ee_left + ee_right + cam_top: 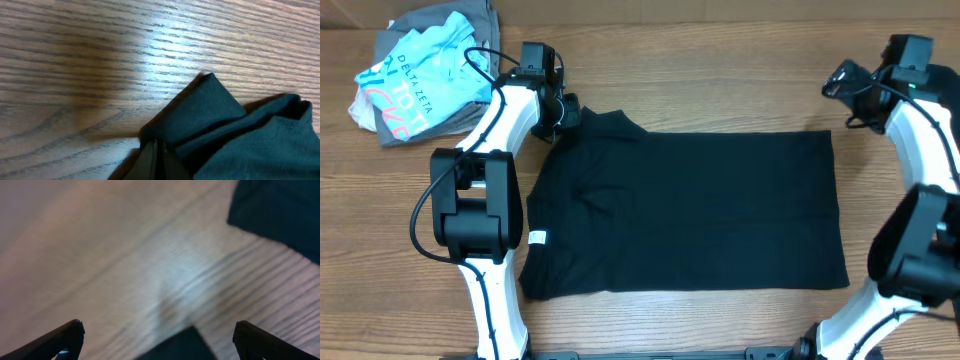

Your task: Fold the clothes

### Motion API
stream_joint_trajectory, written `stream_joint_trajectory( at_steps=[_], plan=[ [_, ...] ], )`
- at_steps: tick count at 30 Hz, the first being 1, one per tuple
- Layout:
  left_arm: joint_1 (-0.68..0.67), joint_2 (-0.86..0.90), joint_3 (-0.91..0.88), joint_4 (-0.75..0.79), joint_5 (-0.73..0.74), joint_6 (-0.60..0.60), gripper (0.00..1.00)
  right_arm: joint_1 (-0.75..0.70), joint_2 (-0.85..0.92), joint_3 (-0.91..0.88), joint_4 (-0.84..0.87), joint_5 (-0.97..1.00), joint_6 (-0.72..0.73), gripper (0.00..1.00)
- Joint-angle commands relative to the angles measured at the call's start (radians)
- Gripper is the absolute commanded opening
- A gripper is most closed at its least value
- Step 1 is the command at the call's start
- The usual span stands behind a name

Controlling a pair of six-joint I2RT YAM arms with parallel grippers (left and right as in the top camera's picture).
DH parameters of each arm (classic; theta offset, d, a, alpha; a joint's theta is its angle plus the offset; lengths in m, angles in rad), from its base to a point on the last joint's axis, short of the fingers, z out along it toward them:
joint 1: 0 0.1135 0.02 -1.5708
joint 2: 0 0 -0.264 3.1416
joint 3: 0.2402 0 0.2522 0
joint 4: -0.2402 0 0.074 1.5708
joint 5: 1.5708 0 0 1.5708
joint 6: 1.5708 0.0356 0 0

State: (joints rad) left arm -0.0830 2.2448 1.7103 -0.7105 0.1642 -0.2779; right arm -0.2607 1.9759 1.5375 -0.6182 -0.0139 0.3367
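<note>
Black T-shirt [690,210] spread on counter [720,60]; left fingers [159,161] clamped shut on its sleeve corner; right fingers [842,85] wide apart, empty, above counter.

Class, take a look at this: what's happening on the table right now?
Two robot arms are working on a black T-shirt spread flat on the table. The left hand is shut on a corner of the shirt. The right hand hangs open over the table near the shirt's other end, holding nothing. A pile of other clothes lies off to one side.
</note>
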Motion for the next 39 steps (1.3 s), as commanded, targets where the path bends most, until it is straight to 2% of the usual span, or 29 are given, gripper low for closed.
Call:
stream_joint_trajectory(
  at_steps=[1,5,12,26,31,34,35,36,39],
  plan=[
    [0.002,0.016,0.027,-0.007,0.012,0.009,0.05,0.004,0.060,0.022,-0.018,0.043,-0.066,1.00],
    [0.002,0.016,0.027,-0.011,0.012,0.009,0.04,0.019,0.099,0.022,-0.026,0.075,-0.076,1.00],
    [0.002,0.016,0.027,-0.013,0.012,0.009,0.05,0.048,0.133,0.021,-0.049,0.111,-0.079,0.93],
    [0.004,0.016,0.027,-0.026,0.012,0.010,0.06,0.058,0.242,0.021,-0.056,0.153,-0.080,0.86],
    [0.004,0.016,0.027,-0.026,0.011,0.010,0.06,0.058,0.246,0.021,-0.053,0.156,-0.079,0.79],
    [0.004,0.016,0.027,-0.026,0.011,0.010,0.07,0.058,0.246,0.022,-0.064,0.154,-0.074,0.70],
    [0.004,0.016,0.027,-0.026,0.012,0.009,0.06,0.058,0.246,0.022,-0.068,0.154,-0.067,0.53],
    [0.004,0.016,0.027,-0.026,0.012,0.009,0.07,0.059,0.246,0.022,-0.073,0.155,-0.051,0.47],
    [0.004,0.016,0.027,-0.030,0.011,0.010,0.08,0.059,0.246,0.022,-0.087,0.155,-0.021,0.48]
  ],
)
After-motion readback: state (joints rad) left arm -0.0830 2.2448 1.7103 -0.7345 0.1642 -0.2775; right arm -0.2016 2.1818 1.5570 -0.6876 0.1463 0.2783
